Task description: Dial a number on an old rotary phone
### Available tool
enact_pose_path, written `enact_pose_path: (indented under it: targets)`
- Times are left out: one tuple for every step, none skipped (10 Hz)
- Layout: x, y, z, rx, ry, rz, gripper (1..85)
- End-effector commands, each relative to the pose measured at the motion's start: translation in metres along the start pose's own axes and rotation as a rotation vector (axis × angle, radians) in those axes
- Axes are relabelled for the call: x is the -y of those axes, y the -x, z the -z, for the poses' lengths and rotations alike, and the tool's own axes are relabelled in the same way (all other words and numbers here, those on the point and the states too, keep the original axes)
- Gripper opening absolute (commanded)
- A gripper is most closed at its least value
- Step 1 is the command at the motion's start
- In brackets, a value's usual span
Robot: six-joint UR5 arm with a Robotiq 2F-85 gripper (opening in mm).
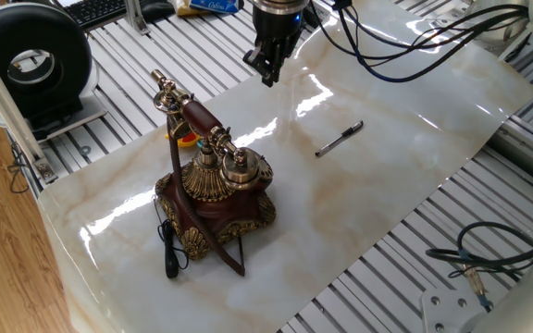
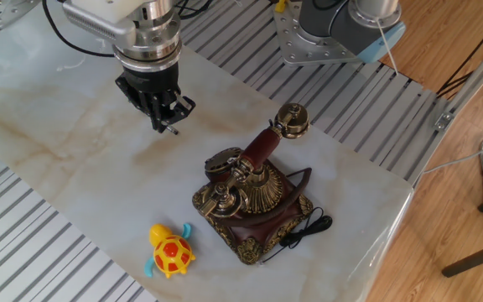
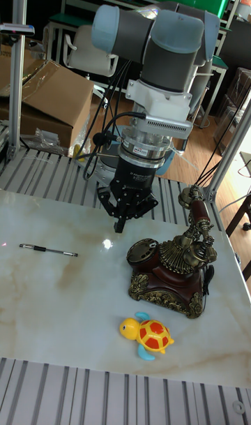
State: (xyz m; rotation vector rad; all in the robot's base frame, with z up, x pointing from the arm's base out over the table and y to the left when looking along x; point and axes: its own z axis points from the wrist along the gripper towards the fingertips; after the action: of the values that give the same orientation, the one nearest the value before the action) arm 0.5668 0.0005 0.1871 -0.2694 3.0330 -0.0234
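The old rotary phone [image 1: 216, 185] [image 2: 254, 197] [image 3: 171, 271] stands on the marble sheet, dark red-brown with brass filigree. Its reddish handset [image 1: 197, 116] [image 3: 197, 215] rests across the tall cradle, and a black cord trails off its base. My gripper [image 1: 268, 76] [image 2: 168, 126] [image 3: 120, 226] hangs above the sheet, apart from the phone on its dial side. The fingers are shut together with nothing between them.
A slim black-and-silver pen [image 1: 340, 139] [image 3: 47, 250] lies on the sheet beyond the gripper. A yellow and orange toy turtle [image 2: 170, 252] [image 3: 148, 336] sits beside the phone base. Slatted metal table [image 1: 405, 259] surrounds the sheet; cables [image 1: 475, 254] lie at one corner.
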Motion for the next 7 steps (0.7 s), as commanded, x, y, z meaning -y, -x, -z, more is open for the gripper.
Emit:
enact_pose_path:
  targets:
    - [-0.001,0.0024,0.0004,0.014,0.008,0.019,1.3]
    - [-0.0002,0.0018,0.0007,0.01,0.004,0.027,1.3]
    - [0.0009,0.0012,0.0006,0.008,0.0,0.036,1.3]
    - [0.002,0.001,0.0008,0.005,-0.006,0.049,1.3]
    - [0.0034,0.0,0.0008,0.001,-0.011,0.053,1.3]
    - [0.0033,-0.0008,0.0008,-0.002,-0.011,0.053,1.3]
    - [0.003,-0.0024,0.0008,-0.009,-0.009,0.067,1.3]
